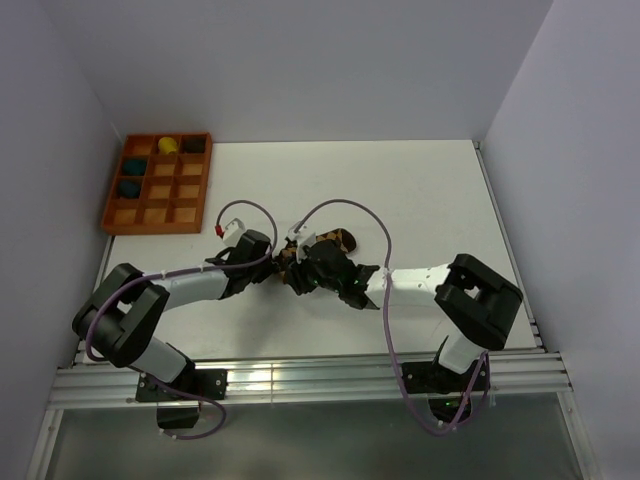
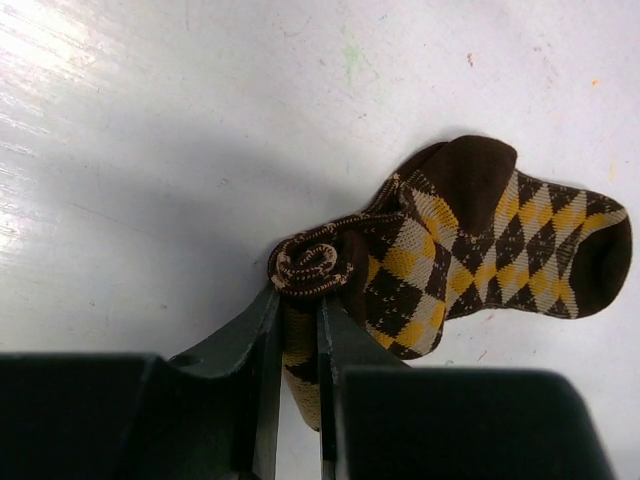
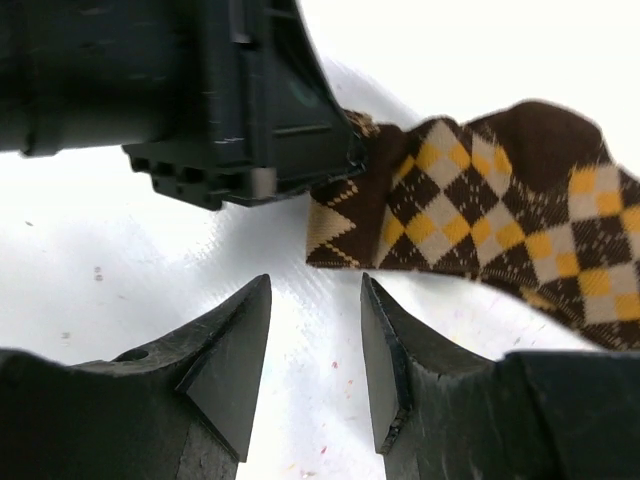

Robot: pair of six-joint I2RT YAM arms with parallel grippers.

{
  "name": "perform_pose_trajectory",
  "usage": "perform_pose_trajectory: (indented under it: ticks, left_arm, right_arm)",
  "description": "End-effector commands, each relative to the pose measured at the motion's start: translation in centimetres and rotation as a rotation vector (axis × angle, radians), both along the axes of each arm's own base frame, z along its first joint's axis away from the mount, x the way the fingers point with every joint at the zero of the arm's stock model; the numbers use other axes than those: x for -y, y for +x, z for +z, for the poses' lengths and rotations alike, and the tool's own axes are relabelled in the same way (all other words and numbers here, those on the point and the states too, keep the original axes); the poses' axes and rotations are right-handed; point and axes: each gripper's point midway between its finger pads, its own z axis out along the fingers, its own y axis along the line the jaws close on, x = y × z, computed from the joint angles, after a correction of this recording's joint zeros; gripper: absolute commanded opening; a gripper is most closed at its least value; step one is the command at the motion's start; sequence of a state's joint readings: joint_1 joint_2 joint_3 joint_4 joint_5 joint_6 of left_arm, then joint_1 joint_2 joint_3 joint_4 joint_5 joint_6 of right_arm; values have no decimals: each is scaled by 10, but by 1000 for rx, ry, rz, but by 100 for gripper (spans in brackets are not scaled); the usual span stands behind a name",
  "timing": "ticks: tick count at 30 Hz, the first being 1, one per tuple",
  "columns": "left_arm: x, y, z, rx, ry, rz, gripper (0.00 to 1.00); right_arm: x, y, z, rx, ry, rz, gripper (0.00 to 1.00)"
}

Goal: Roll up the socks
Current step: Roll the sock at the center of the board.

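Observation:
The argyle socks [image 2: 470, 250] lie on the white table, their near end wound into a tight roll [image 2: 310, 265]. My left gripper [image 2: 297, 312] is shut on that rolled end, with fabric pinched between its fingers. In the right wrist view the flat part of the socks [image 3: 480, 210] stretches off to the right, and the left gripper's black body [image 3: 240, 100] sits on the socks' left end. My right gripper [image 3: 315, 285] is open just short of the socks' near edge, with only bare table between its fingers. From above, both grippers [image 1: 285, 265] [image 1: 308, 277] meet at the socks [image 1: 340, 240].
An orange compartment tray [image 1: 175, 190] stands at the back left. It holds two teal sock balls [image 1: 135, 167], a yellow one [image 1: 168, 145] and a dark one [image 1: 193, 144]. Walls enclose the table on three sides.

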State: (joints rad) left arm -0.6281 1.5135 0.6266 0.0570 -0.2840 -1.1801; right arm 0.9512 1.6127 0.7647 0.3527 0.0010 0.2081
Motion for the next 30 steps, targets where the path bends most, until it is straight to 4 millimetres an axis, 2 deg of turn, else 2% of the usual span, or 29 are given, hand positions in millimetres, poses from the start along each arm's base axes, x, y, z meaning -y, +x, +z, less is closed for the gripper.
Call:
perform_pose_trajectory:
  ticks: [1, 6, 10, 17, 24, 30]
  left_arm:
    - [-12, -15, -18, -85, 105, -35, 5]
    - [-8, -15, -14, -90, 94, -51, 5]
    - [-8, -16, -13, -102, 98, -58, 5]
    - [-6, -18, -11, -104, 85, -69, 5]
    - [-2, -20, -11, -110, 66, -81, 5]
    - [-1, -21, -12, -112, 63, -86, 5]
  right_arm:
    - [-4, 14, 27, 231, -16, 4, 49]
    - [-8, 13, 20, 332, -64, 18, 49]
    - [-18, 12, 3, 358, -106, 29, 50]
    - [-27, 13, -14, 361, -126, 21, 51]
    - [-30, 18, -27, 378, -171, 8, 51]
    - [-35, 17, -28, 395, -175, 2, 51]
